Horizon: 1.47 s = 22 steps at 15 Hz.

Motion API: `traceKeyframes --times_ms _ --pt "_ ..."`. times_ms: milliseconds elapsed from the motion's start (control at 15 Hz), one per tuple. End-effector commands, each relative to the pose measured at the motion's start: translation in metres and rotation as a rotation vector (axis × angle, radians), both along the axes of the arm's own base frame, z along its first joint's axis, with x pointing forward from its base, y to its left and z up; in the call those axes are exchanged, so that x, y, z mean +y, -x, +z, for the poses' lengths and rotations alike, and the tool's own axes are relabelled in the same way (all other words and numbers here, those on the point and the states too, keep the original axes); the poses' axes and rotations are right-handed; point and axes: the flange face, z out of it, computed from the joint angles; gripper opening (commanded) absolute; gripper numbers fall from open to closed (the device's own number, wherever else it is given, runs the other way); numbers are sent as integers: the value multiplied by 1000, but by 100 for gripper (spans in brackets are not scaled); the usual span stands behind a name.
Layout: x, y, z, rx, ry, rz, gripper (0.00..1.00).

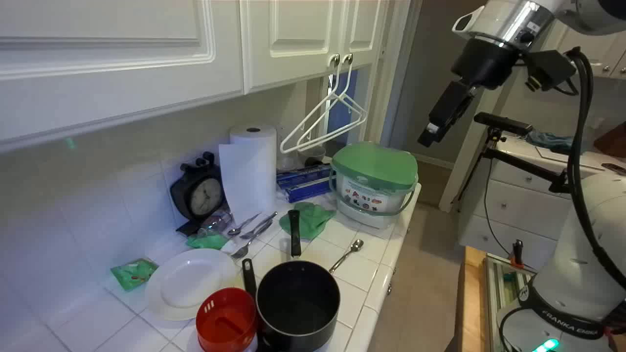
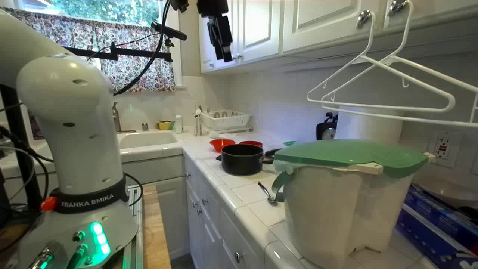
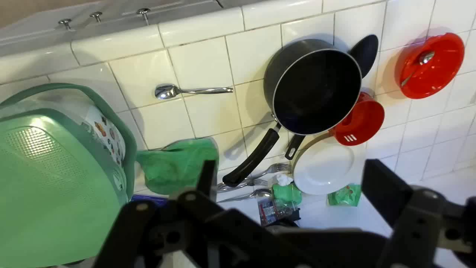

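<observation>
High above the tiled counter, my gripper (image 3: 290,166) stands open with nothing between its fingers; both exterior views show it in the air, touching nothing. Below it in the wrist view are a black pot (image 3: 316,89) with a long handle, a white plate (image 3: 327,169) and a red cup (image 3: 362,121). A lone spoon (image 3: 169,91) lies on the tiles, away from several forks and spoons (image 3: 260,192) grouped by the plate. Beside these is a green cloth (image 3: 174,167). A red bowl (image 3: 433,67) holds another spoon.
A white bucket with a green lid (image 1: 374,166) stands near the counter's end. White hangers (image 1: 325,122) dangle from cabinet knobs. Along the wall are a paper towel roll (image 1: 252,171), a black scale (image 1: 200,193) and blue boxes (image 1: 305,183). Upper cabinets (image 1: 117,63) overhang the counter.
</observation>
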Motion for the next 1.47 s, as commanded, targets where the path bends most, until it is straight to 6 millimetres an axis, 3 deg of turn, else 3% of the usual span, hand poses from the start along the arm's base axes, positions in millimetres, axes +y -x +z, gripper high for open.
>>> traceKeyframes --times_ms 0,333,533,800,1400 --pt "0 0 0 1 0 0 100" --pt "0 0 0 1 0 0 100" --pt "-22 -15 -14 36 45 -95 100" --pt "-36 -34 -30 -27 100 27 100" --pt "-39 -69 -75 -195 60 418 100"
